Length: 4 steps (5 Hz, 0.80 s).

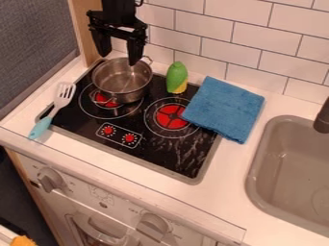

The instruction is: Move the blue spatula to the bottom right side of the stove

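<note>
Under towel (225, 108), stove (168, 156) partly hidden.

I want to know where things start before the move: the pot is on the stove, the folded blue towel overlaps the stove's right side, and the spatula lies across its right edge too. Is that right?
Not quite: the spatula isn't at the right edge; the camera view shows it across the left edge of the stove. The pot and towel are as you say.
</note>
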Motion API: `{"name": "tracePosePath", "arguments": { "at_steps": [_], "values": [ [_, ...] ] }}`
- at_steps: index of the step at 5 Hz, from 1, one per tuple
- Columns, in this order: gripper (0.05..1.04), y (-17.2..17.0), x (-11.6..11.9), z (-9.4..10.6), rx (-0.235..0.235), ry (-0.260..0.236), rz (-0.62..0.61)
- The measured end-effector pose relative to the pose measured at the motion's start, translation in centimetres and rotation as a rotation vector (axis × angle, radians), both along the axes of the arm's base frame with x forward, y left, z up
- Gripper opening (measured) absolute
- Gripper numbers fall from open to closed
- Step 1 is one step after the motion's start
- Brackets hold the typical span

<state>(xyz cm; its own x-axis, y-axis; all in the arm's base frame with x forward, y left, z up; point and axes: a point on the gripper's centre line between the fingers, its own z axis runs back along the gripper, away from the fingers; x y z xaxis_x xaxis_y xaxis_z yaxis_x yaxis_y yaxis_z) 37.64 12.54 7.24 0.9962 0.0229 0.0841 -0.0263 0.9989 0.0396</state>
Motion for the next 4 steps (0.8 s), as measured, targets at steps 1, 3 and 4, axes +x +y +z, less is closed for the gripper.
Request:
{"name": "tracePosePath", "arguments": {
  "at_steps": [1,3,4],
  "values": [
    [1.001,-0.3,-0.3,-1.5,-0.022,0.035,0.004],
    [1.001,0.6,-5.8,1.4,-0.089,0.01,0.072],
    [1.001,1.8,-9.4,2.5,-0.035,0.003,0.071]
  ]
}}
